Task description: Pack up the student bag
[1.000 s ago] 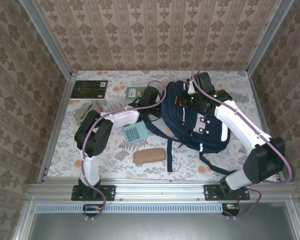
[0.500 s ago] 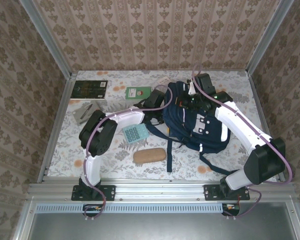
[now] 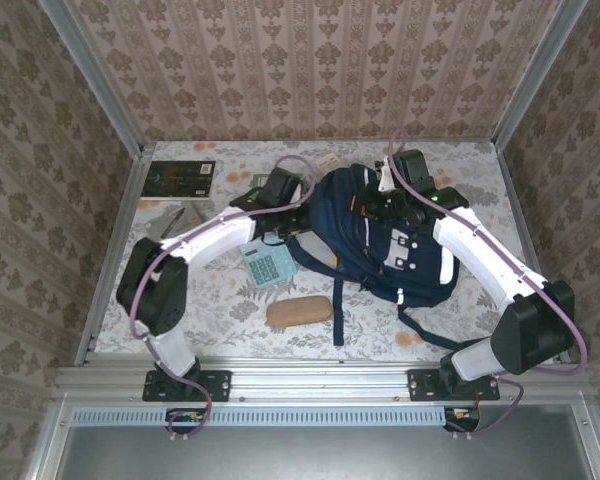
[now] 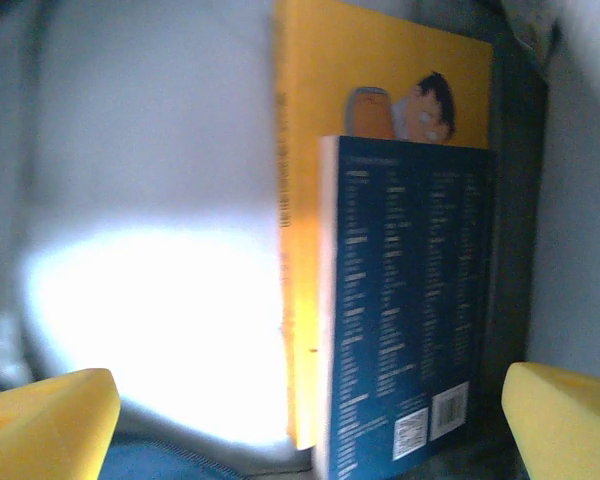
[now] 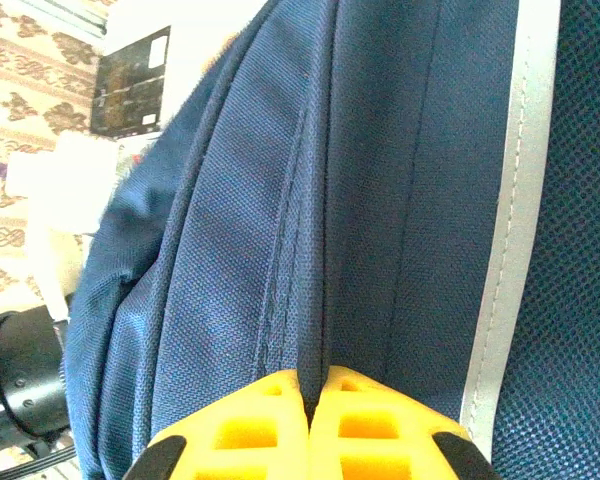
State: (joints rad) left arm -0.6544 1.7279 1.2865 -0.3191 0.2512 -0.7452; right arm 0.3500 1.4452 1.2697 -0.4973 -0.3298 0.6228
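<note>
My left gripper [image 4: 305, 425], jaws wide apart, faces into the student bag [image 3: 385, 240], which lies at 3 o'clock of the table [image 3: 220, 320] centre. Inside are two books: one yellow book [image 4: 380, 70] and one blue book [image 4: 405, 300] in front of it, with bare pale lining [image 4: 150, 200] at their 9 o'clock. My right gripper [image 5: 315, 400] is clamped on a fold of the bag. On the table lie one calculator [image 3: 267, 265], one brown case [image 3: 299, 311] and one dark book [image 3: 180, 178]. Bare tabletop runs along 6 o'clock.

The backpack [image 3: 352, 228] is coloured navy blue and trimmed with thin white stripes. A yellow book [image 4: 380, 80] and a blue book [image 4: 405, 300] printed with white text are seen. The tabletop [image 3: 220, 322] is patterned with grey-and-orange flowers.
</note>
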